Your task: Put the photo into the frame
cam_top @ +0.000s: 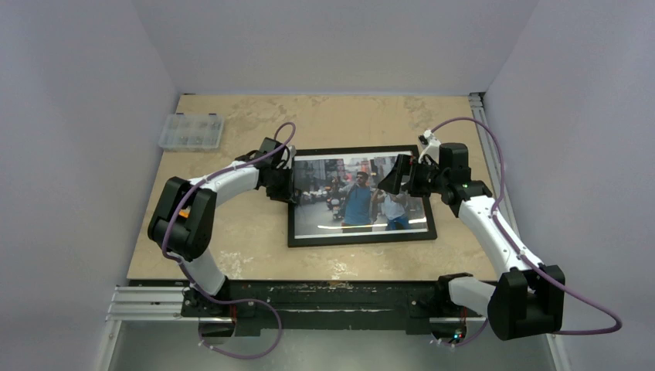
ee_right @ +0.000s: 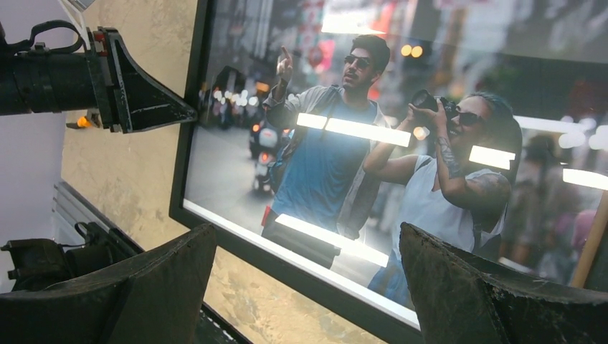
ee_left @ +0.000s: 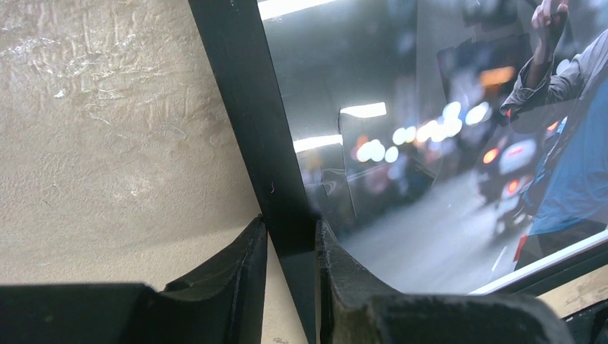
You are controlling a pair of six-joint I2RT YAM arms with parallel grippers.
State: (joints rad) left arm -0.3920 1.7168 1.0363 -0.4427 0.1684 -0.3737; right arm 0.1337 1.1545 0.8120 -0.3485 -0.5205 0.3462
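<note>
The black frame (cam_top: pixel 361 239) lies face up in the middle of the table, and the photo (cam_top: pixel 359 197) of a man in a blue shirt shows inside it. My left gripper (cam_top: pixel 287 184) is at the frame's left side. In the left wrist view it (ee_left: pixel 290 233) is shut on the frame's black bar (ee_left: pixel 244 107), one finger on the table side and one on the photo (ee_left: pixel 444 179) side. My right gripper (cam_top: pixel 395 176) hangs open over the right part of the picture. In the right wrist view its jaws (ee_right: pixel 308 240) stand wide apart above the photo (ee_right: pixel 337 150) and the frame's near bar (ee_right: pixel 287 269), touching nothing.
A clear plastic parts box (cam_top: pixel 191 131) sits at the table's back left corner. Grey walls close in the table on three sides. A metal rail (cam_top: pixel 154 297) runs along the near edge by the arm bases.
</note>
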